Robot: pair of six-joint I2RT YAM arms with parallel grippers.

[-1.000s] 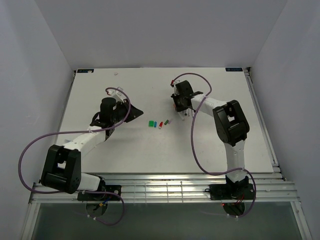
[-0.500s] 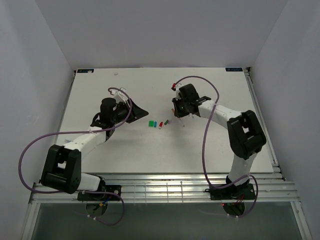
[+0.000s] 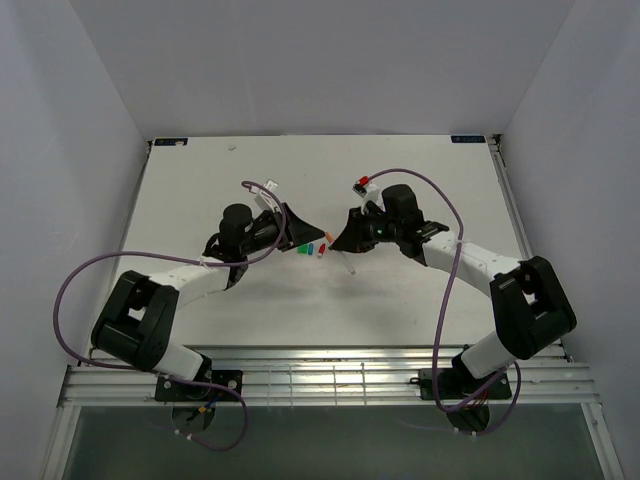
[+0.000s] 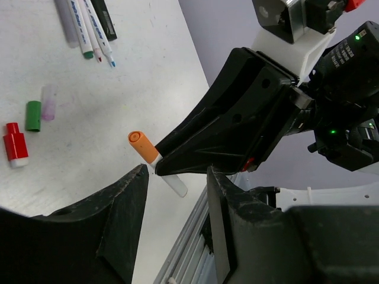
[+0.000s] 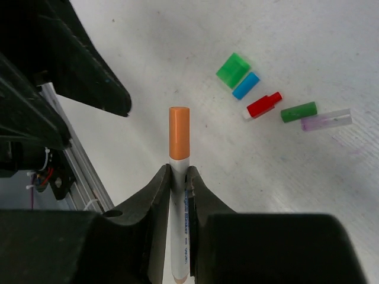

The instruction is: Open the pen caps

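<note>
**Capped pen held by the right gripper – cap not removed**

The right gripper (image 5: 179, 177) was clamped on the white barrel of a pen (image 5: 179, 204), both fingers pressed against its sides. The pen's orange cap (image 5: 179, 141) was seated on the end and projected clear of the fingertips, above the table (image 3: 200, 190) rather than on it.

The left gripper (image 4: 177, 174) faced the right one near the table's middle. Its jaws stood apart and gripped nothing. In the left wrist view the held pen showed through the gap between them, touching neither finger. In the right wrist view 1 black left finger (image 5: 89, 65) sat beside the orange cap, apart from it.

Surroundings:
- 5 loose caps lay in a short row on the table, just beyond the grippers: a green cap (image 5: 233, 70), a blue cap (image 5: 246, 85) touching it, a red cap (image 5: 264, 105), a dark green cap (image 5: 298, 112) and a clear purplish cap (image 5: 325, 120).
- A cluster of further pens (image 4: 83, 26) lay side by side farther off, uncapped tips showing, with a black marker (image 4: 105, 21) alongside.

Obstructions – the right gripper's black housing filled much of the left wrist view, hiding the table behind it. The left arm's body blocked the left side of the right wrist view.
</note>
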